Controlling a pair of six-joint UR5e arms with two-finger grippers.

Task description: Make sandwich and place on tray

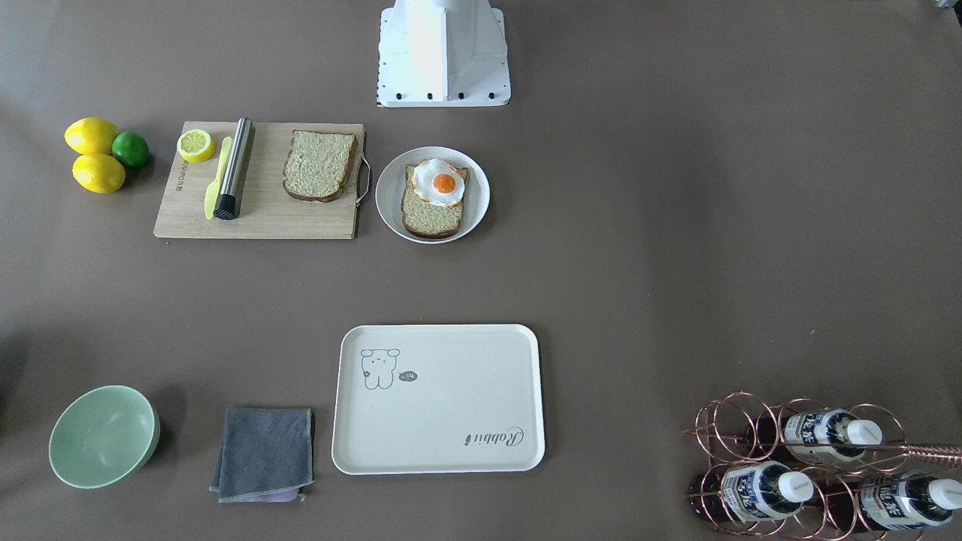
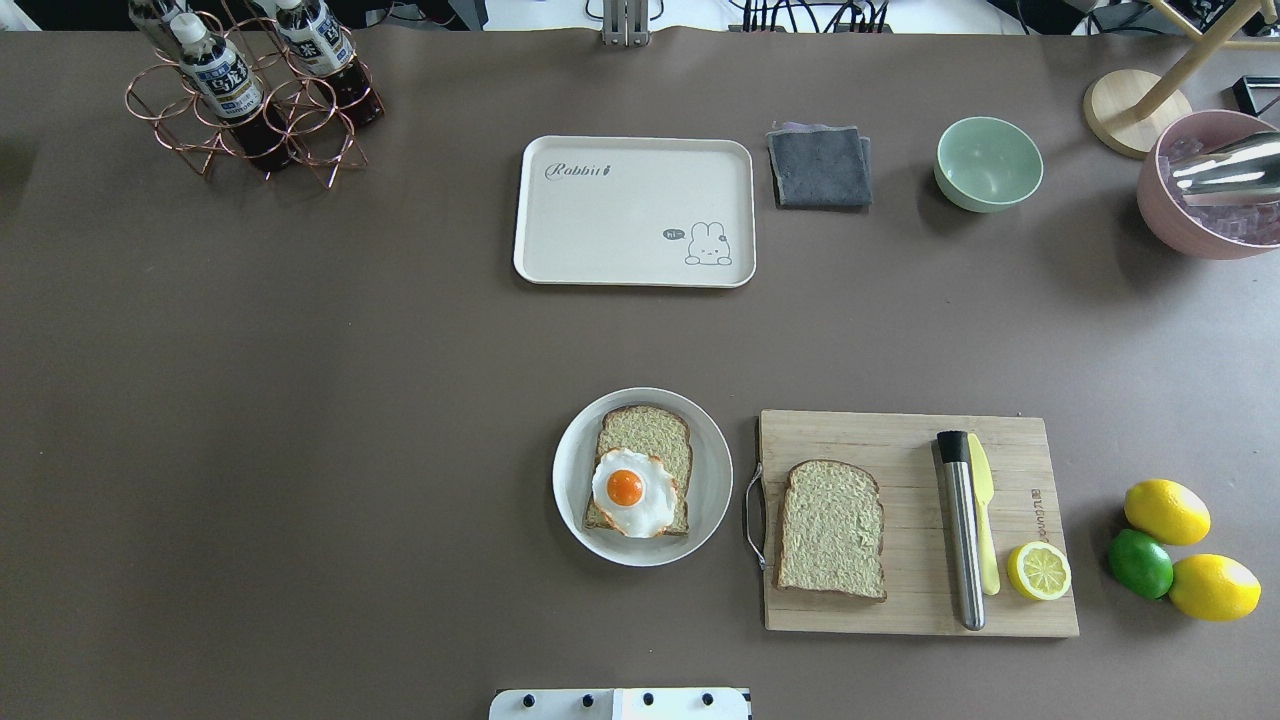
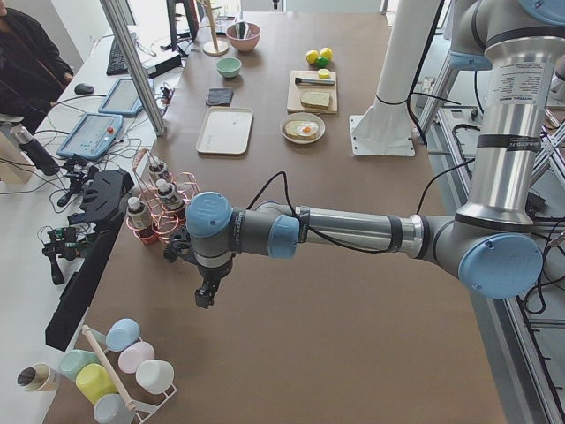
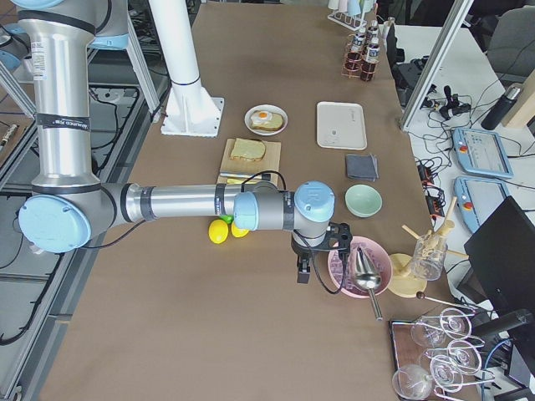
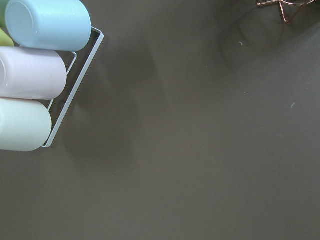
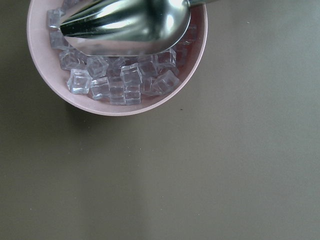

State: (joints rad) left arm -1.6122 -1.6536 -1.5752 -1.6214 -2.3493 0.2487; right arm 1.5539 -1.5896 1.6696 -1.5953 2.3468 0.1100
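The overhead camera sits behind the robot's base [image 2: 620, 704], looking forward and down; the front-facing one faces it from across the table [image 2: 300, 400], steeply down. Both share the tray [image 2: 620, 232] and plate [image 2: 713, 490]. Side cameras look along the table from each end. Wrist cameras hang close above cups [image 5: 30, 75], left, and ice bowl [image 6: 122, 110], right.
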